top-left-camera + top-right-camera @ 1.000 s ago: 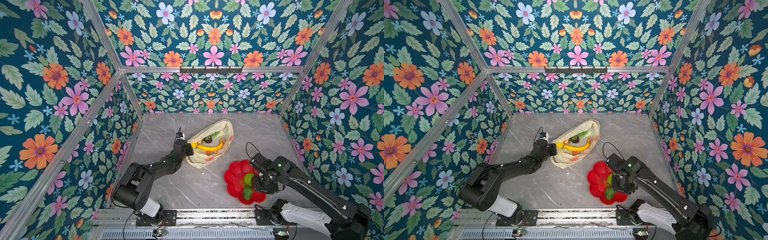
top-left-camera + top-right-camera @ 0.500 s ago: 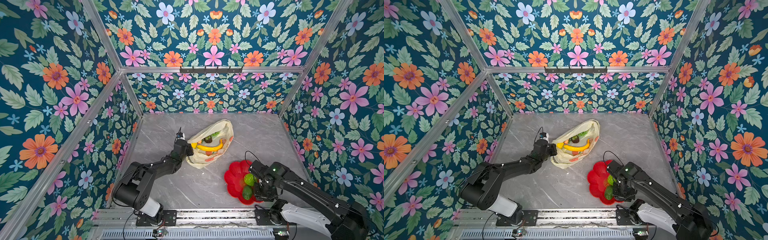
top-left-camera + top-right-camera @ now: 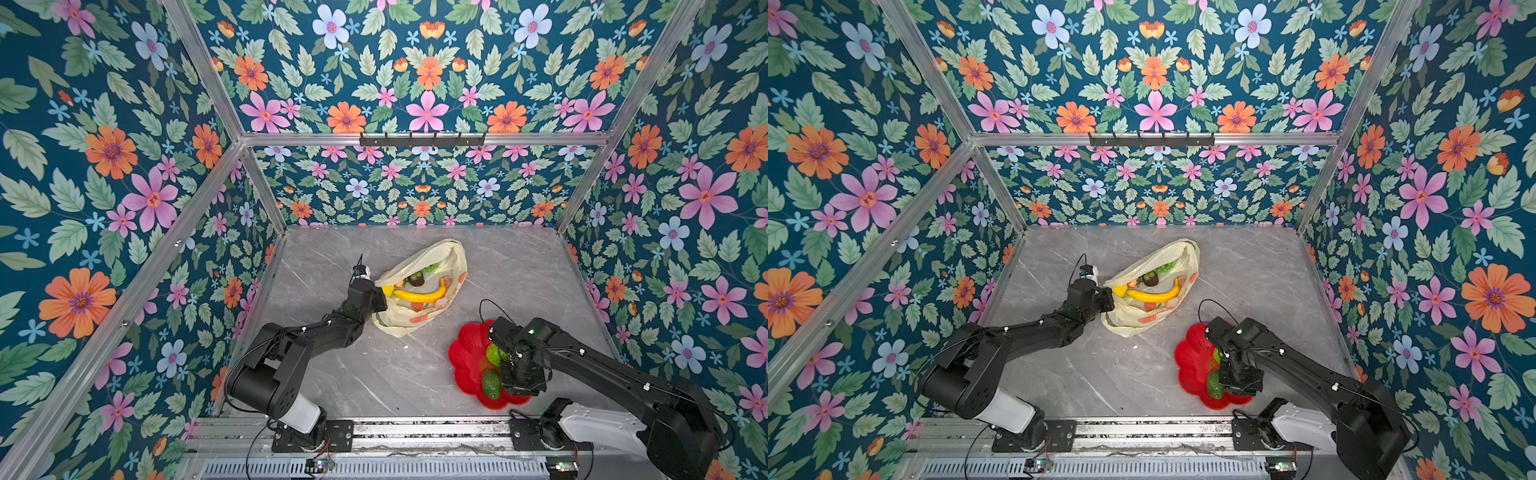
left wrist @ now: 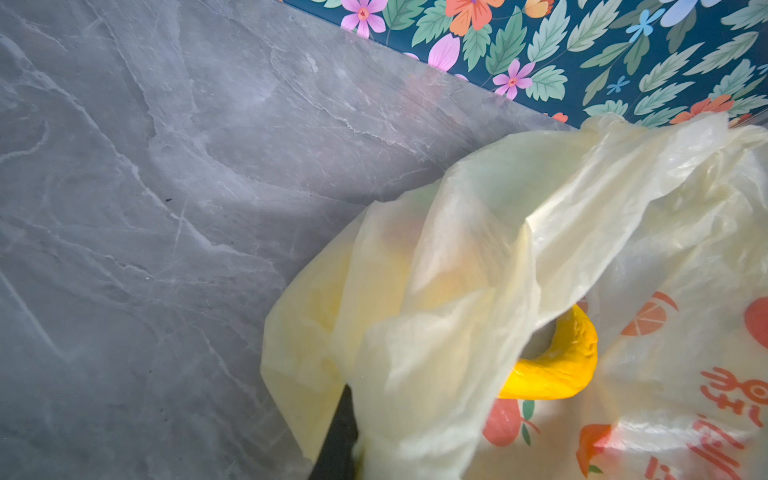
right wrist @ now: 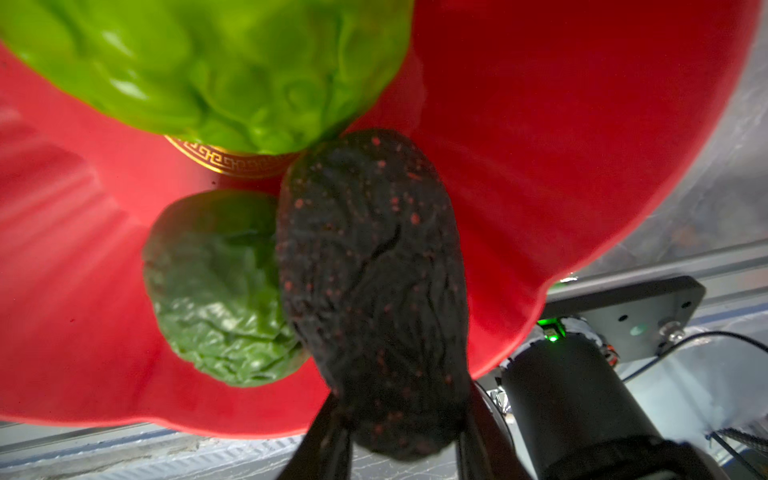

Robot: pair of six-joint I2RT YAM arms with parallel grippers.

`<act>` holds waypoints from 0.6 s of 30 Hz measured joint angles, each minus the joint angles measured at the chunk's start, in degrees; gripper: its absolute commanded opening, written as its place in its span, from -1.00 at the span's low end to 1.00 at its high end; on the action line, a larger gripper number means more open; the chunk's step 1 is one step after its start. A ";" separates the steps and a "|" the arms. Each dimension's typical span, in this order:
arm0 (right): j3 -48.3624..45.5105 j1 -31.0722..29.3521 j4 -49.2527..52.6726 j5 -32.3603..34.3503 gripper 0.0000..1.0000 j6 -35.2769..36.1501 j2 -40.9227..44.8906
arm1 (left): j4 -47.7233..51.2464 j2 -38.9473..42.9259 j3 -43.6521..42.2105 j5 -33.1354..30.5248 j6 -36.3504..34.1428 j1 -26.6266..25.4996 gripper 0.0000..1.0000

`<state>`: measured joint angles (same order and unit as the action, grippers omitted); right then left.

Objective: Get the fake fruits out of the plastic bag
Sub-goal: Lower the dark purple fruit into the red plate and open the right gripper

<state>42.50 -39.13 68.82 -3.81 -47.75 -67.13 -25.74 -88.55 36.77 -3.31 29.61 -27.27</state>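
Two fruits are seen lying in the red dish (image 3: 467,361) at the near right of the desk (image 3: 374,374): a green avocado (image 5: 216,291) and, beyond it, a lime-green bumpy fruit (image 5: 216,66). A dark avocado (image 5: 370,270) is held over the dish, just beside the green one, with the right gripper (image 5: 399,432) clamped on its lower end; whether it touches the dish cannot be told. Farther back, toward the middle of the desk, the plastic bag (image 3: 399,322) is laid on its side with its mouth open. Its near-left rim is pinched in the left gripper (image 3: 380,301), whose jaws are drawn together on the film. Inside the bag a yellow banana (image 3: 415,296) is seen, with a dark mangosteen (image 3: 417,279) behind it and green grapes (image 3: 430,268) farthest back.
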 measured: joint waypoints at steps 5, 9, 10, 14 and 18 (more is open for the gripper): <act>0.35 -0.02 -1.33 0.98 -0.36 -0.02 -1.90 | 0.00 0.00 0.00 -0.11 0.00 0.00 -0.76; 0.39 -0.02 -1.62 1.40 -0.33 -0.02 -3.96 | 0.00 0.04 0.00 -0.31 -0.02 0.00 -0.76; 0.42 -0.02 -1.62 1.53 -0.32 -0.04 -4.15 | 0.00 0.04 0.00 -0.31 -0.02 0.00 -0.76; 0.42 0.00 -0.79 2.08 -0.26 -0.09 -4.13 | 0.00 0.04 0.00 -0.33 -0.02 0.00 -0.76; 0.42 0.00 0.11 2.51 -0.07 -0.26 -3.67 | 0.00 0.04 0.00 -0.33 -0.02 0.00 -0.76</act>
<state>42.92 -39.13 68.93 -1.30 -48.01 -70.81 -25.74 -88.51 36.77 -3.64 29.58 -27.27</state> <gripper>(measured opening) 0.428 0.118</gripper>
